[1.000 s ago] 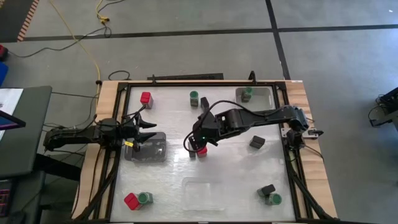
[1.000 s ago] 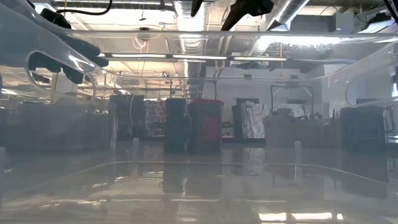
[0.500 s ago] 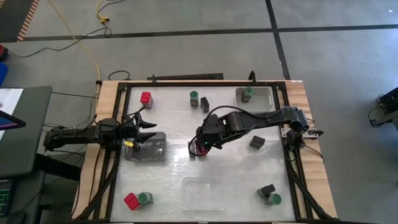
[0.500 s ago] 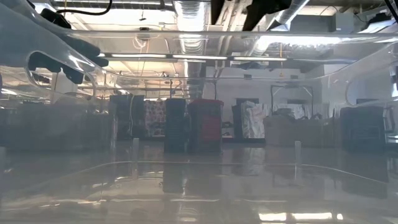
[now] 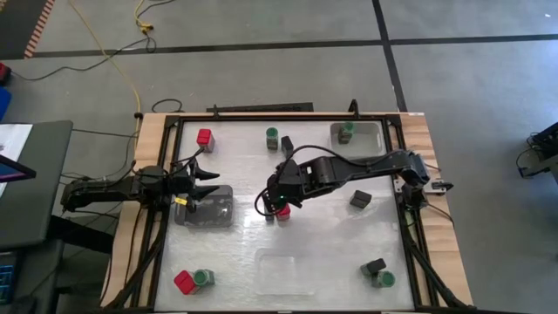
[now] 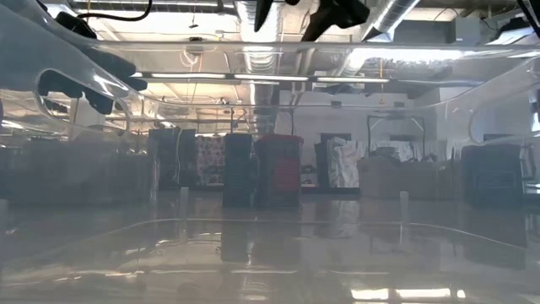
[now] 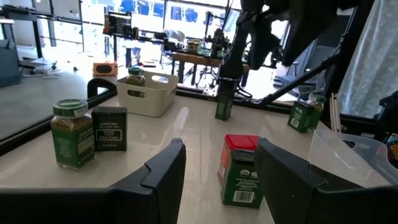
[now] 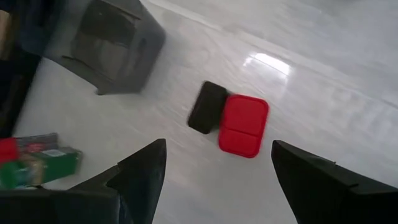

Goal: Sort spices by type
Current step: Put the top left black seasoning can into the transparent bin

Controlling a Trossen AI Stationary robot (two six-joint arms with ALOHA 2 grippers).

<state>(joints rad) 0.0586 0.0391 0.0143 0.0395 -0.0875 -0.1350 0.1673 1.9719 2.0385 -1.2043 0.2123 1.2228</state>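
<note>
Right gripper (image 5: 281,207) wide open above red-lidded spice (image 8: 243,126)
Holding nothing; black box (image 8: 207,107) touches it, white table (image 5: 323,235).

Looking down on a pale glossy table (image 8: 323,87), past two dark fingers (image 8: 140,171) standing wide apart. Between them, farther off, a red-lidded container (image 8: 244,125) seen from above, a seam across its top. Touching its side, a black box (image 8: 207,107), set at a slight angle to it. Beyond, near one corner, a grey tray (image 8: 106,43), tilted in the frame. At the picture's edge beside one finger, a red-lidded container and a green-lidded jar side by side (image 8: 34,163). A bright glare patch on the tabletop (image 8: 268,62) near the red container.
</note>
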